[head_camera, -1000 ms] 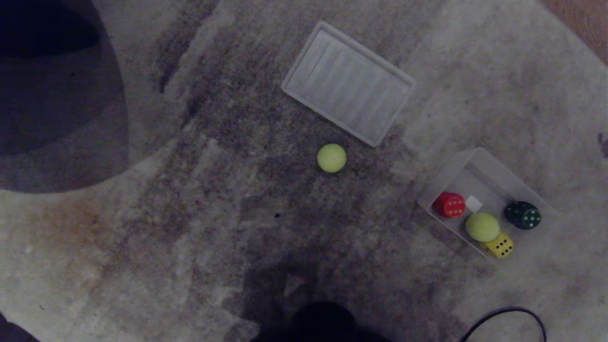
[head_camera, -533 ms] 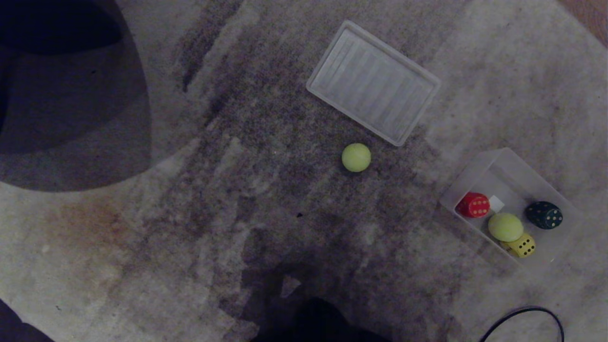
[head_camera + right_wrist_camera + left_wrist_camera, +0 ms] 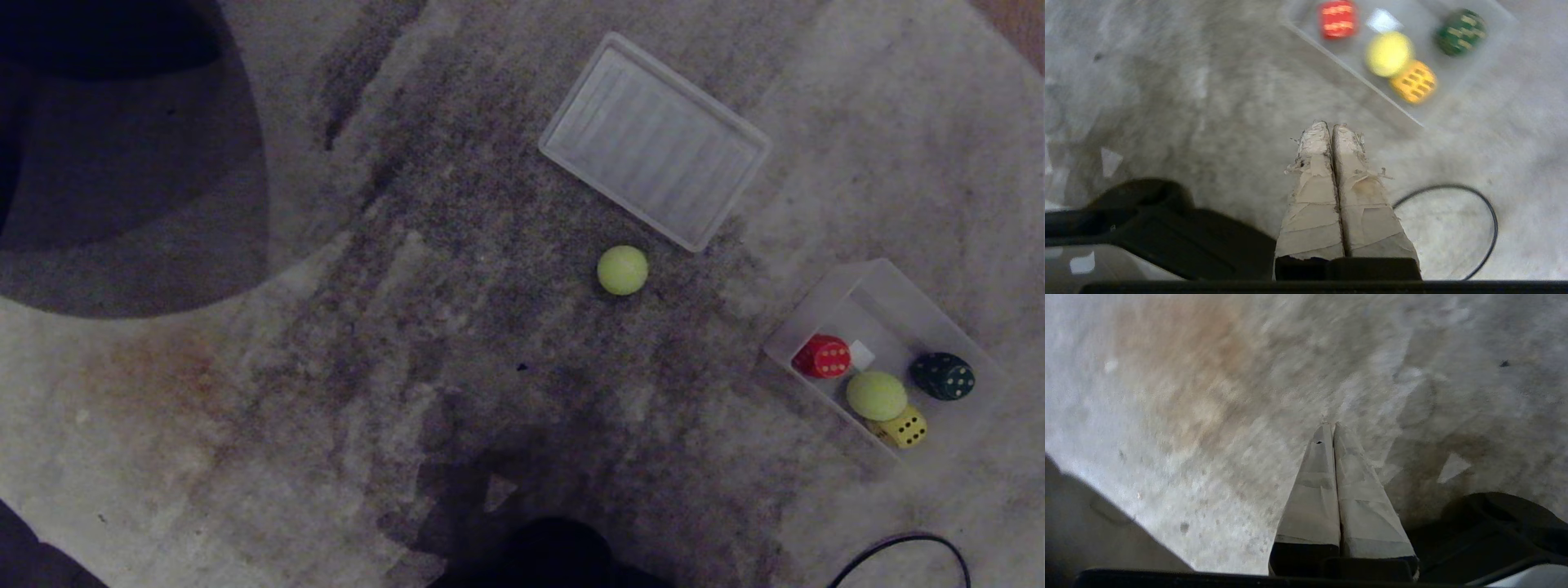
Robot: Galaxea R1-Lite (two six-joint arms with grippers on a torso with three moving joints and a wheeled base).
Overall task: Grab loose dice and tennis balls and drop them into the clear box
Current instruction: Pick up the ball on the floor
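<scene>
A loose tennis ball (image 3: 622, 270) lies on the carpet in the head view, just below the ribbed lid. At the right stands the clear box (image 3: 824, 304) holding a red die (image 3: 822, 357), a second tennis ball (image 3: 876, 395), a yellow die (image 3: 900, 428) and a dark green die (image 3: 943, 376). The right wrist view shows the same box (image 3: 1490, 24) with the red die (image 3: 1337, 19), ball (image 3: 1388, 54), yellow die (image 3: 1413, 81) and green die (image 3: 1460, 32). My right gripper (image 3: 1332, 127) is shut and empty above bare carpet short of the box. My left gripper (image 3: 1331, 426) is shut and empty over carpet.
A flat ribbed translucent lid (image 3: 655, 140) lies on the carpet at the top centre. A black cable (image 3: 898, 555) loops at the bottom right, also seen as a cable (image 3: 1488, 212) near the right gripper. A dark rounded shape (image 3: 122, 163) fills the top left. A small white block (image 3: 860, 354) sits in the box.
The whole head view has shifted: ball, lid and box all slid to the right in the picture, so the camera moved. Nothing on the carpet moved relative to anything else.
</scene>
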